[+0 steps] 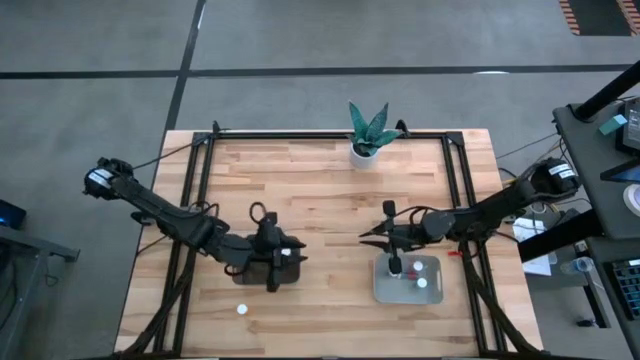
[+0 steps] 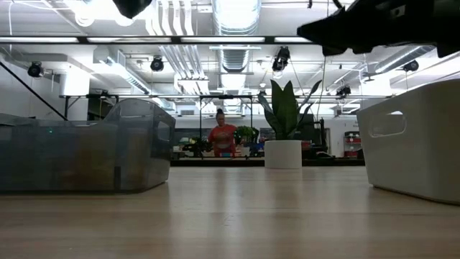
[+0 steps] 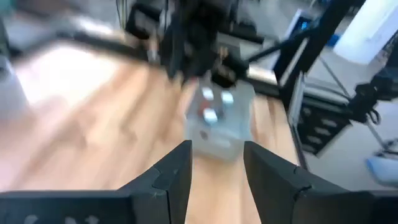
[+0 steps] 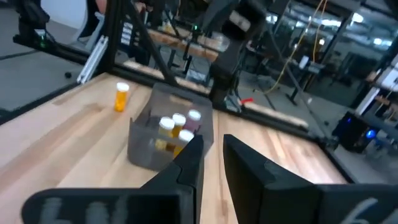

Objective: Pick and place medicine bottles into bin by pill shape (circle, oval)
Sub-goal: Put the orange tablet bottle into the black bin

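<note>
Tabletop (image 1: 330,200): light wooden planks, framed by a dark metal rail, standing on a grey concrete floor (image 1: 300,40) crossed by dark seam lines.

Dark bin (image 1: 272,265): smoky translucent, on the left half toward the near edge, partly covered by the left arm. The right wrist view shows several medicine bottles (image 4: 175,127) with white caps and orange bodies standing inside it.

Pale bin (image 1: 408,280): grey-green, opaque, on the right half toward the near edge; white-capped bottles inside.

Loose bottle (image 1: 241,309): a single white cap on bare planks, near the front edge and just in front of the dark bin; the same one stands upright beside that bin in the right wrist view (image 4: 121,96).

Left gripper (image 1: 285,258): over the dark bin; fingers (image 3: 177,171) parted, nothing between them.

Right gripper (image 1: 392,255): above the far edge of the pale bin; fingers (image 4: 189,163) a narrow gap apart and empty.

Plant (image 1: 370,128): green pointed leaves in a white pot, at the middle of the tabletop's far edge.

Room, low view: open industrial hall with exposed ducts (image 2: 233,32), strip lights and dark ceiling fixtures. A person in a red top (image 2: 222,137) stands far back, between the two bins as seen from this height.

Right of the tabletop: a dark bench (image 1: 610,150) with cables and equipment.
</note>
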Robot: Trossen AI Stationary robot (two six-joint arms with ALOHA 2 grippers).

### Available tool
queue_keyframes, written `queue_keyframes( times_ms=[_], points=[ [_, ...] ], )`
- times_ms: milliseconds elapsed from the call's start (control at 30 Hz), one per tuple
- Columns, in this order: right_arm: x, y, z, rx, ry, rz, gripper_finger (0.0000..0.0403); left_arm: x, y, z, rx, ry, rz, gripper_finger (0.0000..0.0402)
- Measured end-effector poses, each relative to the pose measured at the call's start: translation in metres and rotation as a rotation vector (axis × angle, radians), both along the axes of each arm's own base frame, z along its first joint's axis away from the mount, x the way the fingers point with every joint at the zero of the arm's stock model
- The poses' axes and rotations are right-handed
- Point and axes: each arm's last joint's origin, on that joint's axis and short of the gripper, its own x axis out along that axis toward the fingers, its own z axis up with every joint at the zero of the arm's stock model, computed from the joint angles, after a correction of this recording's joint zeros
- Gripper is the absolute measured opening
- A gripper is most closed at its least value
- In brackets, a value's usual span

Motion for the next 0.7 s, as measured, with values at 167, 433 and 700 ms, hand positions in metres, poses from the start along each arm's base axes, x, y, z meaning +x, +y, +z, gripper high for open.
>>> queue_keyframes(
  times_ms=[167,433,700],
  points=[
    [-0.007,-0.002,0.008,-0.03,-0.048,0.003,0.0052,0.002,-0.002,0.026,-0.163,0.133,0.019,0.0129],
    [-0.019,-0.006,0.011,-0.031,-0.071,-0.005,0.0052,0.003,-0.015,0.04,-0.675,0.225,0.02,0.0129],
    [-0.02,-0.006,0.012,-0.053,-0.056,-0.005,0.0052,0.004,-0.065,0.009,-0.981,0.427,0.085,0.0129]
  ],
)
